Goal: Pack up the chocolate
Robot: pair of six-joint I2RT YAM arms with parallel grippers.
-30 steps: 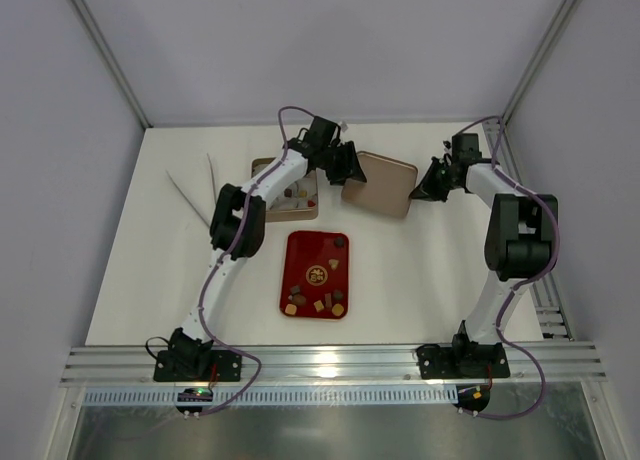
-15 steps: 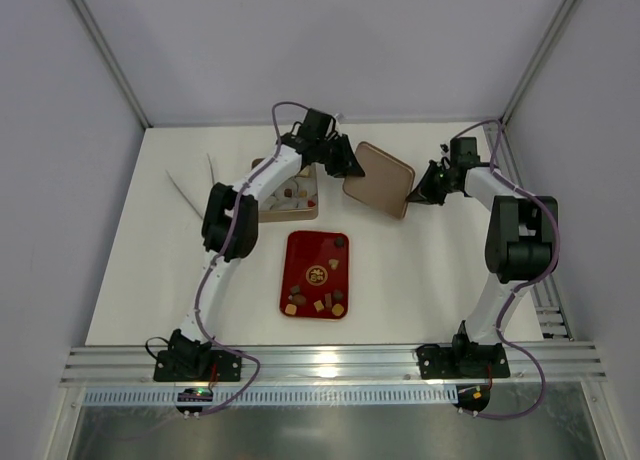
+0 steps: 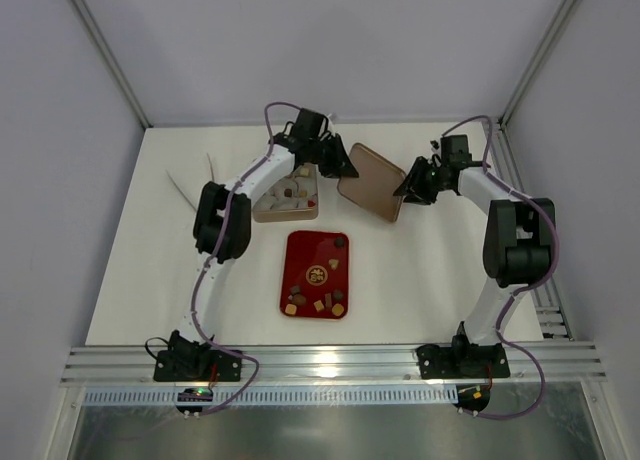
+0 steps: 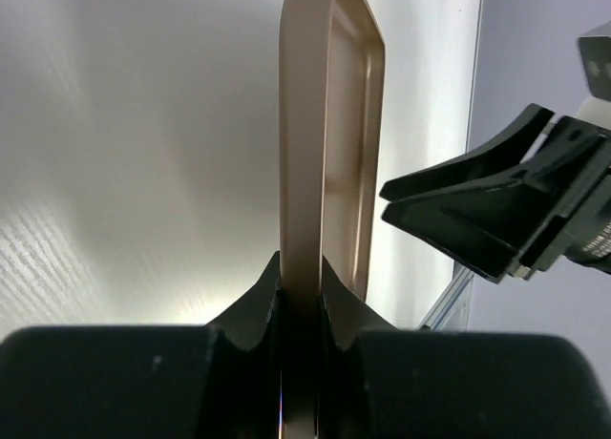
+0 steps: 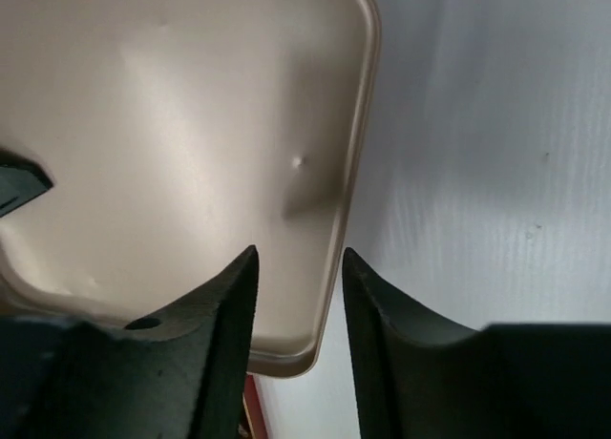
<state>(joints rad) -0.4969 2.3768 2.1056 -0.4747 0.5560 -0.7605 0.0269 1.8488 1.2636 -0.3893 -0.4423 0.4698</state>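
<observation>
White table (image 3: 130, 280) underneath, both arms stretched to the far side, and the lid (image 3: 372, 185) hangs between them, tipped up on edge. Just left of it sits the tin (image 3: 285, 219) with a few pieces inside. Nearer the bases lies the red tray (image 3: 292, 248). Left gripper (image 4: 301, 277) pinches the lid's rim, and the lid's long axis runs straight away from its fingers toward the right gripper (image 5: 299, 258). That one's fingers are spread, straddling the far edge and apparently clear of it. A second ago it was the reverse: right clamped, left wide, lid flatter and further right. Most chocolate (image 3: 318, 304) waits on the tray, back toward the bases from both grippers. Left is slightly nearer, but only right is free.
</observation>
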